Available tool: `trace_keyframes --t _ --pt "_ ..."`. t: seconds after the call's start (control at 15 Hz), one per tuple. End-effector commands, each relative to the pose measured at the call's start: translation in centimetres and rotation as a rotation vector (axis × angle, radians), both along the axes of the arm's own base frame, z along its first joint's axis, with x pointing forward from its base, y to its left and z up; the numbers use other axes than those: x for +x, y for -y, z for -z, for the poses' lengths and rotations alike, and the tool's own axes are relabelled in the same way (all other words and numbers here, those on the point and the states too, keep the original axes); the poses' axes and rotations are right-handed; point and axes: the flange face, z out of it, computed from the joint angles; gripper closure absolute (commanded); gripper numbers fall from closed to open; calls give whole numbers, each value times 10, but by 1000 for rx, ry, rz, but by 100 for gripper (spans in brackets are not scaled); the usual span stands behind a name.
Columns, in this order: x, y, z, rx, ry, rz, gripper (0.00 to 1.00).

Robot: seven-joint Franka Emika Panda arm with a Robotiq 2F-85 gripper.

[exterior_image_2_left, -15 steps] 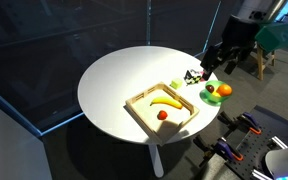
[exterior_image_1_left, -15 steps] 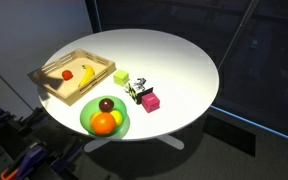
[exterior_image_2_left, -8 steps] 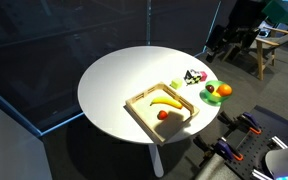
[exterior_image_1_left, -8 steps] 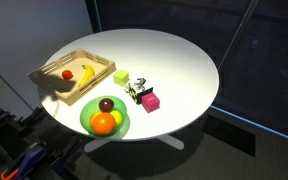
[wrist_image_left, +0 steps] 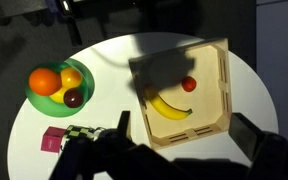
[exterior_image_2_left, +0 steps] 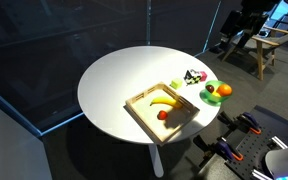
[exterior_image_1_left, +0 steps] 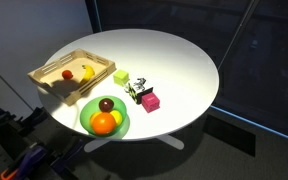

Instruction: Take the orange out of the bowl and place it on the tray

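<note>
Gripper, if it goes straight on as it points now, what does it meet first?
Likely the tray, near the banana, which lies between the open gripper's fingers in the wrist view; depth is unclear.

Office-like room: round white table (exterior_image_2_left: 124, 75), glass partitions (exterior_image_2_left: 64, 40), chair (exterior_image_2_left: 263, 48).

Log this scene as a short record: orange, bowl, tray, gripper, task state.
orange: in the bowl, with a yellow fruit and a dark red fruit
bowl: green, beside the tray
tray: holds a banana and a small red item
gripper: open, holding nothing, above the table
task state: orange not yet picked
</note>
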Motion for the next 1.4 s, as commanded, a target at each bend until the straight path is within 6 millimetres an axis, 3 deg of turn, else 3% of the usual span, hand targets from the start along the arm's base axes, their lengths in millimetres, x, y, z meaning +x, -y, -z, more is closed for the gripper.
trace_keyframes --t 0.0,0.67,1.13,1.33 --pt "8 30 0 -46 -29 -13 0" --pt "12 105 33 -139 -49 50 0" --pt "23 132 59 -108 -13 6 0" --pt "25 137 59 -85 -36 22 0"
